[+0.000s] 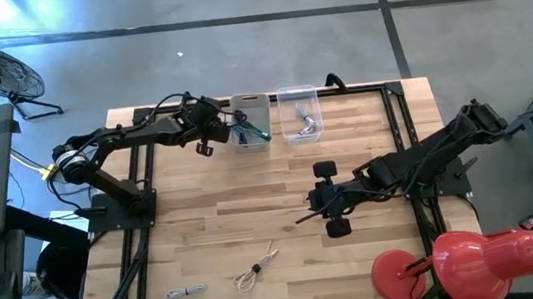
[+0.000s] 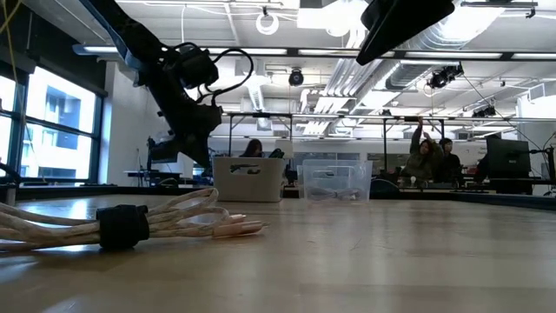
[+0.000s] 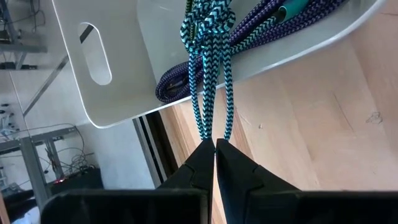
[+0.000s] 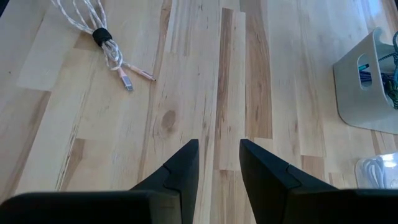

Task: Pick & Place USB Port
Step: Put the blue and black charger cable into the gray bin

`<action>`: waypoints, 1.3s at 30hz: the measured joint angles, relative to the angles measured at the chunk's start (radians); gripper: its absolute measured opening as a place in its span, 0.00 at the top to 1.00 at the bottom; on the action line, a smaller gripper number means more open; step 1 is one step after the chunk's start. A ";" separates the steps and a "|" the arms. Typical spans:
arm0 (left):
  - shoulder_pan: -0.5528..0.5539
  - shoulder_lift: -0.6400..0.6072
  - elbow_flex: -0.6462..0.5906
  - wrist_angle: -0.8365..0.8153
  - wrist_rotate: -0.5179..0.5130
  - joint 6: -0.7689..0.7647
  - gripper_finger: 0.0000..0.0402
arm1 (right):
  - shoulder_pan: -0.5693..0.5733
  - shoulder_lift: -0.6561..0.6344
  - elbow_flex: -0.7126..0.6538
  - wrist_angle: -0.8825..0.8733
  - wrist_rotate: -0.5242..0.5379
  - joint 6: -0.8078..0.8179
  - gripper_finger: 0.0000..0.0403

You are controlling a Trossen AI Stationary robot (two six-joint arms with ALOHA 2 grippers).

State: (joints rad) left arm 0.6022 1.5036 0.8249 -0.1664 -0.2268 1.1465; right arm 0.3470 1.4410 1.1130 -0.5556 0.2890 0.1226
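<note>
Teal braided cable pinched in left jaws at bin rim, right jaws parted, empty.

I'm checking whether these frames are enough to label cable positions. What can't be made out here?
- Clear bin contents: too small in the high view; blurred through its wall in the low view.
- Cable near the front edge: too small to tell its connector.
- Grey bin interior: cut off by the left wrist picture's edge; only part of the braided cable shows, pinched by the left gripper.
- Right gripper: nothing between its open fingers.
</note>
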 joint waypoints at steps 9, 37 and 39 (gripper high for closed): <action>-0.025 -0.003 0.001 0.000 -0.102 0.000 0.99 | 0.000 0.000 0.000 0.000 0.000 0.000 0.73; 0.041 -0.009 0.113 -0.258 -0.055 -0.342 1.00 | -0.014 0.000 -0.204 0.223 0.006 -0.034 0.73; 0.048 -0.009 0.113 -0.266 -0.052 -0.392 1.00 | -0.013 0.000 -0.203 0.238 -0.005 -0.049 0.73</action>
State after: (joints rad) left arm 0.6504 1.4948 0.9382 -0.4324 -0.2788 0.7547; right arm 0.3337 1.4410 0.9096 -0.3177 0.2841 0.0741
